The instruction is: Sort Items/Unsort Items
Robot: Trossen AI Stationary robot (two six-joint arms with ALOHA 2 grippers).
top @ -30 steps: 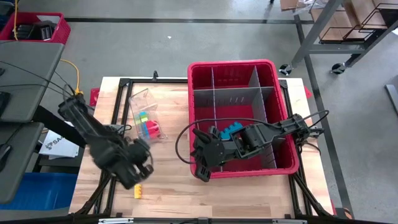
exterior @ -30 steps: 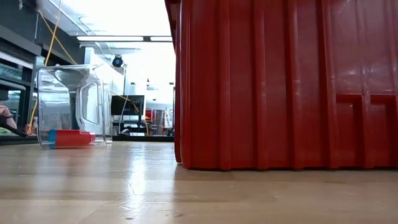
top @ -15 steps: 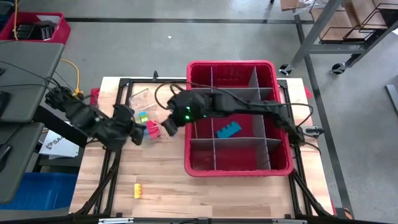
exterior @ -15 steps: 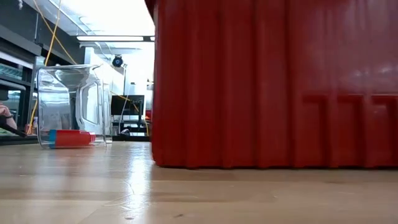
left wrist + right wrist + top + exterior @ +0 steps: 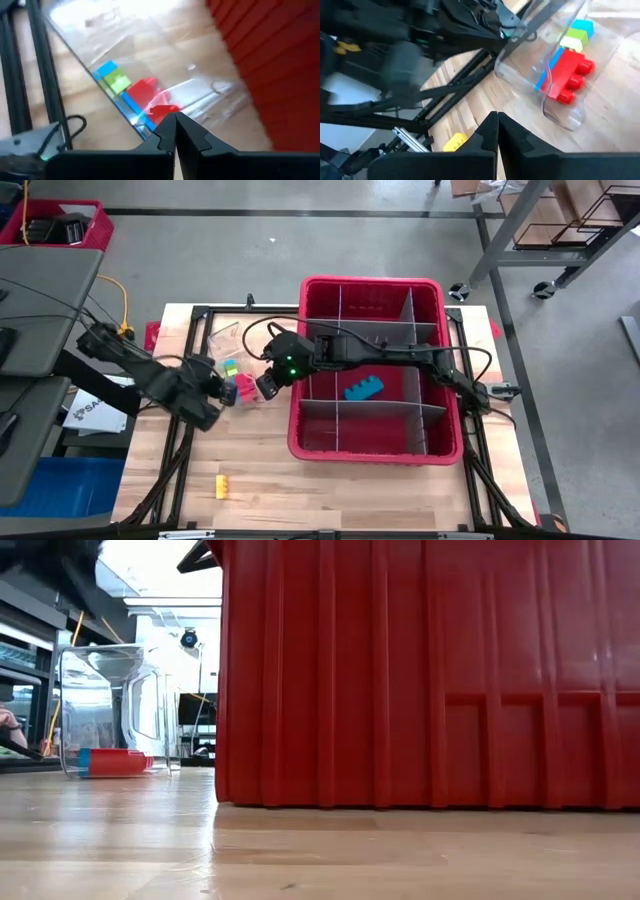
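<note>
both arms are matte black, jointed, with looping black cables; the right arm carries a small green light near its wrist.

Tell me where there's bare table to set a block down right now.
The open wood near the yellow block, in front of the red bin, is free. The table's right edge beside the bin is a narrow strip. Around the clear container it is crowded: left gripper and right gripper flank it.
</note>
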